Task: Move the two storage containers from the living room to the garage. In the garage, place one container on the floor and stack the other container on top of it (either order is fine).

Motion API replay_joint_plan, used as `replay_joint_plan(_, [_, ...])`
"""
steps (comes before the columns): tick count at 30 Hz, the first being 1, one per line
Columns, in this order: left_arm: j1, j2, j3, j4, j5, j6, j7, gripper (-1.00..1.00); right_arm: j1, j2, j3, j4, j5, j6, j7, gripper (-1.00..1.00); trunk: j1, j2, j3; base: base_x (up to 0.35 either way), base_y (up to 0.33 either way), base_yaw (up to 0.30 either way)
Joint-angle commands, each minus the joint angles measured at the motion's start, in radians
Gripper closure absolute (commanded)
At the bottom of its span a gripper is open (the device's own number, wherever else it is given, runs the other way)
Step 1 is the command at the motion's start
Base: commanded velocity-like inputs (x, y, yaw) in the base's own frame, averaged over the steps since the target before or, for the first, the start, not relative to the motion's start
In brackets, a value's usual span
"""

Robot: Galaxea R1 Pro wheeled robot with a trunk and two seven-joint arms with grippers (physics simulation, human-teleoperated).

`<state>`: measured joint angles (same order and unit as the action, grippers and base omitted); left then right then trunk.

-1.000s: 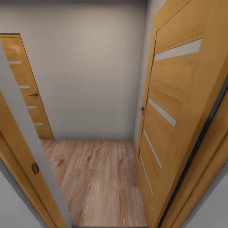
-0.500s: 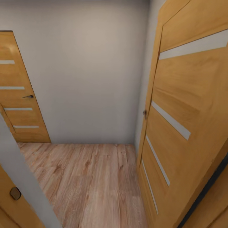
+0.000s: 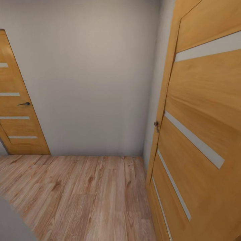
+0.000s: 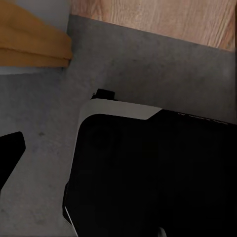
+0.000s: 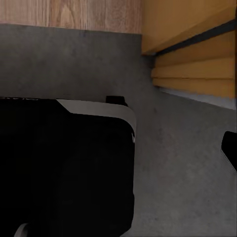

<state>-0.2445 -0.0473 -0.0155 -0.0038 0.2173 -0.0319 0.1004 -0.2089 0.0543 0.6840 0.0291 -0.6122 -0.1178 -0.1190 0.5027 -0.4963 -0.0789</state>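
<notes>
Honey-orange doors (image 3: pixel 207 110) with pale stripes, grey-white wall (image 3: pixel 90 77), light wood-grain planks (image 3: pixel 83 194).

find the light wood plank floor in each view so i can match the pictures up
Head view: wood plank floor covers the lower part, between the grey wall and the open door.
Left wrist view: a strip beyond the dark grey floor.
Right wrist view: a strip beyond the same grey floor.
Shared landmark: the wood-to-grey floor edge.
</notes>
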Motion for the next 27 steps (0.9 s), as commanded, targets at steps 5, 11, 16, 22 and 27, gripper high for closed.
replay_joint_plan(5, [-0.001,0.0,-0.002,0.001,0.007,-0.003,0.002,-1.0,-0.001,0.001,0.008,0.003,-0.008,-0.005,-0.001,-1.0,0.001,-0.002,-0.002,0.229,0.0,0.0])
replay_joint_plan(11, [-0.001,0.0,-0.002,0.001,0.007,-0.007,0.002,-1.0,-0.001,0.001,0.008,0.003,-0.008,-0.005,-0.001,-1.0,0.001,-0.002,-0.002,0.028,0.002,0.0])
replay_joint_plan(16, [-0.001,0.0,-0.002,0.001,0.007,-0.009,0.002,-1.0,-0.001,0.001,0.008,0.003,-0.008,-0.005,-0.001,-1.0,0.001,-0.002,-0.002,0.003,0.126,0.0])
replay_joint_plan(22, [-0.001,0.0,-0.003,0.001,0.007,-0.009,0.002,-1.0,-0.001,0.001,0.008,0.003,-0.008,-0.005,-0.001,-1.0,0.001,-0.002,-0.002,0.0,0.037,0.0])
replay_joint_plan(27, [-0.001,0.0,-0.003,0.001,0.007,-0.009,0.002,-1.0,-0.002,0.001,0.008,0.003,-0.008,-0.005,-0.001,-1.0,0.001,-0.002,-0.002,0.0,0.004,0.0])
